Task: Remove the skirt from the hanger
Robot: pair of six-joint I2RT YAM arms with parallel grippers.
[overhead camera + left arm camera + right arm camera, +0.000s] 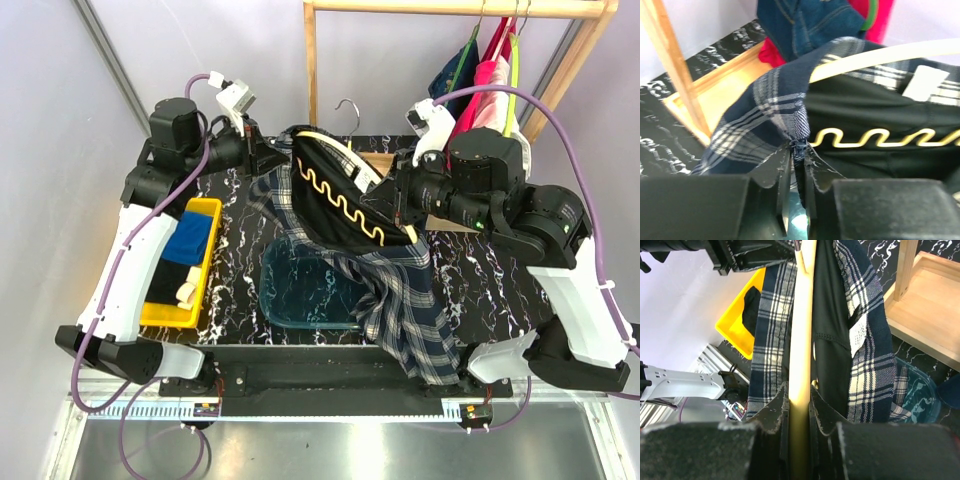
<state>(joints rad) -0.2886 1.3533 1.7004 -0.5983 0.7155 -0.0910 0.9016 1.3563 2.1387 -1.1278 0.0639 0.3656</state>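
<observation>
Tartan skirt (405, 300) hangs draped over the hanger (802, 340), raised above the table (240, 270) between the arms, with the right gripper (800, 395) clamped on the hanger's cream bar, apparently to steady it, and the left gripper (797, 152) pinching the skirt's edge, evidently to draw it off.

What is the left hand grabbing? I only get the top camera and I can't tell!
Observer: The left wrist camera shows the left hand shut on a bunched fold of the skirt.
Operator: And what about the right hand?
Observer: Its wrist camera shows the right hand clamped around the cream bar of the hanger, with plaid cloth hanging on both sides.
</observation>
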